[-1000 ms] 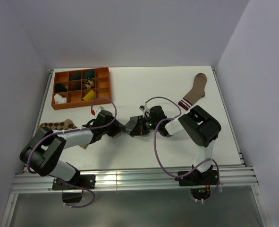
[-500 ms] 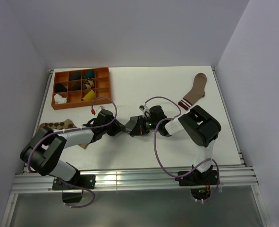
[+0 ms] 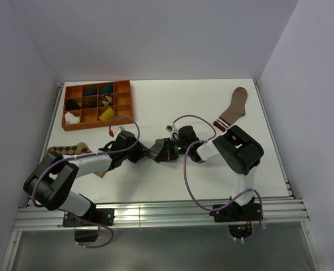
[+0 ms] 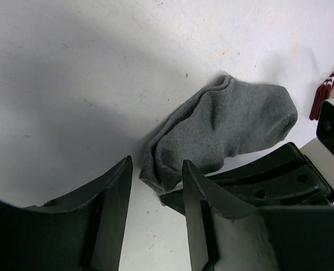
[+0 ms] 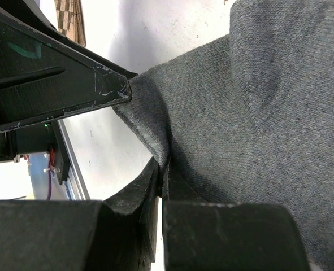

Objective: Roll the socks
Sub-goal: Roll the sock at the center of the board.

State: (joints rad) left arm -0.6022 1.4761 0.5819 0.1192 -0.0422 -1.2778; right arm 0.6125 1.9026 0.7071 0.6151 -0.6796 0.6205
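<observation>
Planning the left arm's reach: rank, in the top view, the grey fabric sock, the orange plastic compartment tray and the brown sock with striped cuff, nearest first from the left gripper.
1. The grey sock, right at the left gripper, mid-table.
2. The orange tray, back left.
3. The brown sock, back right.
</observation>
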